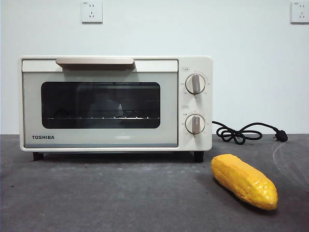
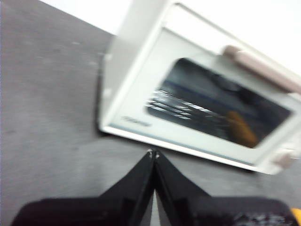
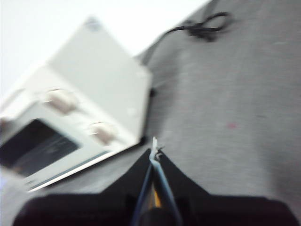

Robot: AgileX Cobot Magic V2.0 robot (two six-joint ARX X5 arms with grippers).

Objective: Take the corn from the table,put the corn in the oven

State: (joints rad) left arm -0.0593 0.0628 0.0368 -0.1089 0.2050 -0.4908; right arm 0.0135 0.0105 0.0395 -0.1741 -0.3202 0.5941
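Observation:
The corn [image 1: 245, 181], a glossy yellow cob, lies on the dark grey table [image 1: 106, 198] in front of and to the right of the oven [image 1: 116, 104]. The cream-white oven stands with its glass door closed, handle along the top. Neither arm shows in the front view. My left gripper [image 2: 153, 153] is shut with nothing in it and hangs above the table before the oven's [image 2: 197, 103] door. My right gripper [image 3: 154, 149] is also shut and empty, above the table beside the oven's [image 3: 89, 103] knob end; a sliver of yellow corn [image 3: 155, 201] shows behind its jaws.
The oven's black cord [image 1: 244, 133] lies coiled on the table to the right of the oven, near the white wall. Two wall sockets [image 1: 91, 11] sit high on that wall.

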